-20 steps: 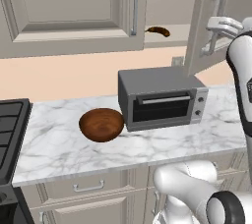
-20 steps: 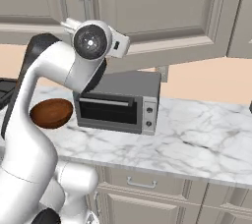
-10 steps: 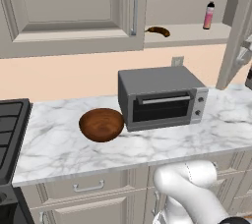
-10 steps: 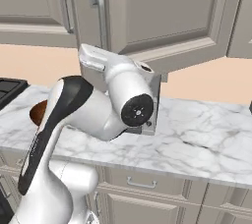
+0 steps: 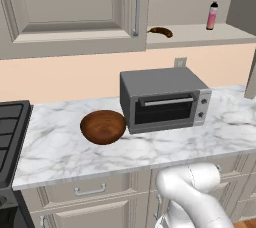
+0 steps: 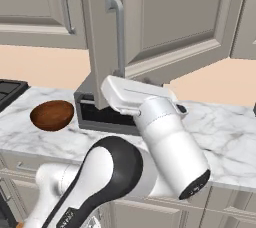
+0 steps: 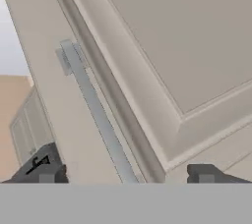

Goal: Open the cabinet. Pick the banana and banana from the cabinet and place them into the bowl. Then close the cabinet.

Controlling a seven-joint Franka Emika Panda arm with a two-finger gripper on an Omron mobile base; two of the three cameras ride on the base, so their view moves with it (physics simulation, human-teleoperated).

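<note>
Claw (image 7: 125,176) gapes wide off the door handle (image 7: 96,115); the brown banana (image 5: 160,32) looks soft, best pinched mid-body.

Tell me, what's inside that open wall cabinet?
On the cabinet shelf lie a dark brown banana and a pink bottle with a black cap. The closed left door hides whatever sits behind it.
</note>
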